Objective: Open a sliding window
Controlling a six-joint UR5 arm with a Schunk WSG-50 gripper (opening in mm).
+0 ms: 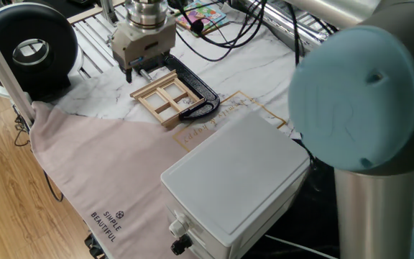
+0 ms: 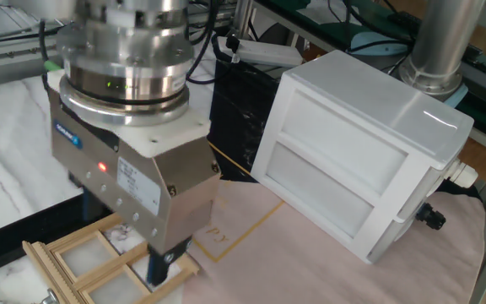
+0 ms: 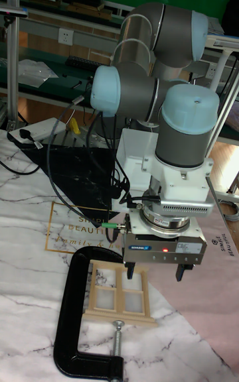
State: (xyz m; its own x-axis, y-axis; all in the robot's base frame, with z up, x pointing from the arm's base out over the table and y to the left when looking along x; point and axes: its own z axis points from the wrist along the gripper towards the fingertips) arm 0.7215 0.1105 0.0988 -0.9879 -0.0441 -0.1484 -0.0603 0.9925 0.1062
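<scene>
The sliding window (image 1: 167, 99) is a small light-wood frame with panes, lying flat on the marble sheet, and it also shows as the window (image 3: 123, 291) in the tall view. A black C-clamp (image 1: 198, 96) curves around its far and right sides. My gripper (image 1: 148, 70) hangs just above the window's far-left edge. Its fingers stand apart with nothing between them. In the tall view the gripper (image 3: 156, 274) hovers over the frame's right end. One fingertip (image 2: 158, 268) shows low over the frame (image 2: 83, 257).
A large white plastic box (image 1: 228, 180) sits on the pink cloth (image 1: 99, 165) in front of the window. A black round device (image 1: 31, 47) stands at the far left, and a colourful picture book (image 1: 203, 14) lies behind. Cables run over the marble behind the gripper.
</scene>
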